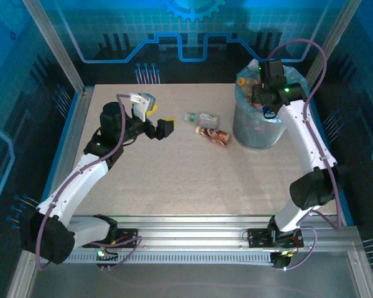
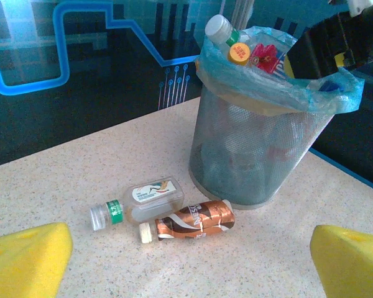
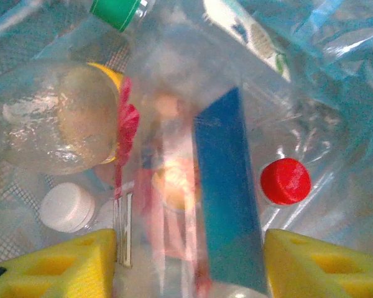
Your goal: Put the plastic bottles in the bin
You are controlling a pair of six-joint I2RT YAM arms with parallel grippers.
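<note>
Left wrist view: clear green-banded bottle and brown-labelled bottle lie touching on the counter beside the mesh wall of the bin, ahead of the left gripper, jaws spread wide, holding nothing. Right wrist view: bin interior with heaped bottles; a blurred blue-labelled bottle sits between the fingers of the right gripper, and whether it is held is unclear.

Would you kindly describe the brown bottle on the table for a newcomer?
Find the mesh bin with a blue bag. Two bottles lie at its foot. The brown bottle wears a shiny copper label; its neighbour is clear with a green band.
</note>
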